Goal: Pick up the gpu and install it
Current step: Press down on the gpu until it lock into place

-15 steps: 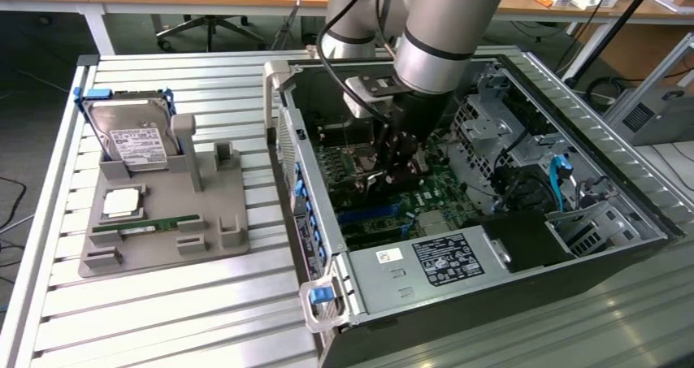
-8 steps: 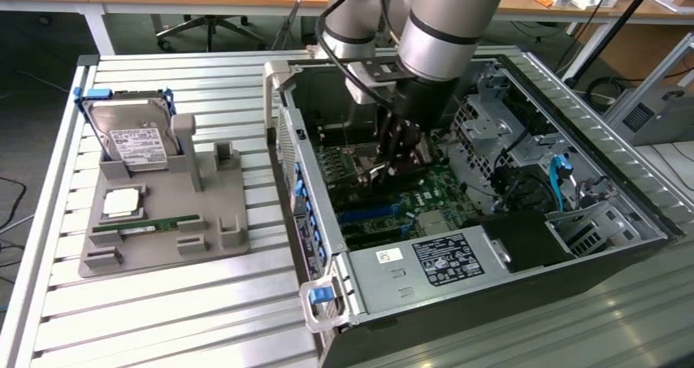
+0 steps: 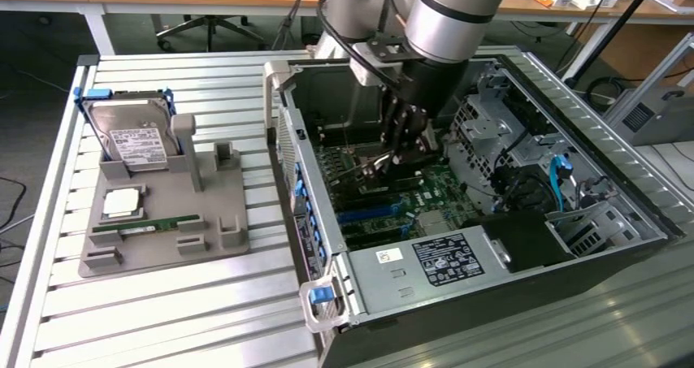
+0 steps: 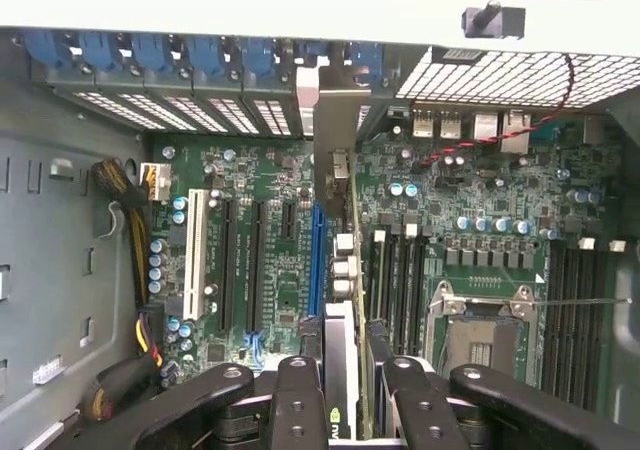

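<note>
My gripper [image 3: 404, 145] reaches down into the open computer case [image 3: 291, 132], over the green motherboard [image 3: 434, 189]. It is shut on the gpu [image 4: 345, 270], a thin dark card that stands on edge between the black fingers [image 4: 298, 400]. In the wrist view the card runs from the fingers across the motherboard [image 4: 250, 260] to the rear slot openings. Its silvery bracket [image 4: 325, 110] lies against that rear wall. The card stands right beside the blue expansion slot [image 4: 316, 260]. In the exterior view the gpu [image 3: 378, 162] shows as a pale edge under the fingers.
A grey fixture [image 3: 162, 246] on the slatted table holds a hard drive [image 3: 136, 136], a processor [image 3: 122, 201] and a green memory stick [image 3: 146, 224]. Inside the case are the power supply [image 3: 434, 262], drive cages [image 3: 488, 132], a processor socket [image 4: 485, 320] and cable bundles [image 4: 125, 200].
</note>
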Robot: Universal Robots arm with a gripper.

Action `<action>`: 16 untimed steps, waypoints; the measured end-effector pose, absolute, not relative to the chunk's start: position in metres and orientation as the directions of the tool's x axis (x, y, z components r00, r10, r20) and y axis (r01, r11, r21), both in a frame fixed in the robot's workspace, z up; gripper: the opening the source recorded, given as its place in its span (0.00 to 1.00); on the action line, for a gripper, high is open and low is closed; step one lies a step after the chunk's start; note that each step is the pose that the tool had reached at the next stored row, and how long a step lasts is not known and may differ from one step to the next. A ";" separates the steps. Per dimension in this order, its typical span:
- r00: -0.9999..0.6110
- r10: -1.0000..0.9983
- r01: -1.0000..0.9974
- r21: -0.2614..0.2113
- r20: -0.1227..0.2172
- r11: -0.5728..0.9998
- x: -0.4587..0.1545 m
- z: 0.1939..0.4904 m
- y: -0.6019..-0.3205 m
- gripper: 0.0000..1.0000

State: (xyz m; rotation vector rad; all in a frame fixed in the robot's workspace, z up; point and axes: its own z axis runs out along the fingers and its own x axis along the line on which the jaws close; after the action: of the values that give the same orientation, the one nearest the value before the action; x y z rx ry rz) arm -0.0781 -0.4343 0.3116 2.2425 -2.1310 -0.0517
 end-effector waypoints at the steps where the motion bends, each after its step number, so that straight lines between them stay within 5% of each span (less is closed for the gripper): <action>1: 0.050 -0.999 -0.997 0.058 0.006 -0.049 -0.078 0.312 -0.434 0.28; 16: 0.046 -0.999 -0.996 0.070 -0.028 -0.048 -0.068 0.321 -0.434 0.28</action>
State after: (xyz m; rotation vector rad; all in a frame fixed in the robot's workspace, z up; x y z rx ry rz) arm -0.0681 -0.4344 0.3207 2.2491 -2.1457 -0.1061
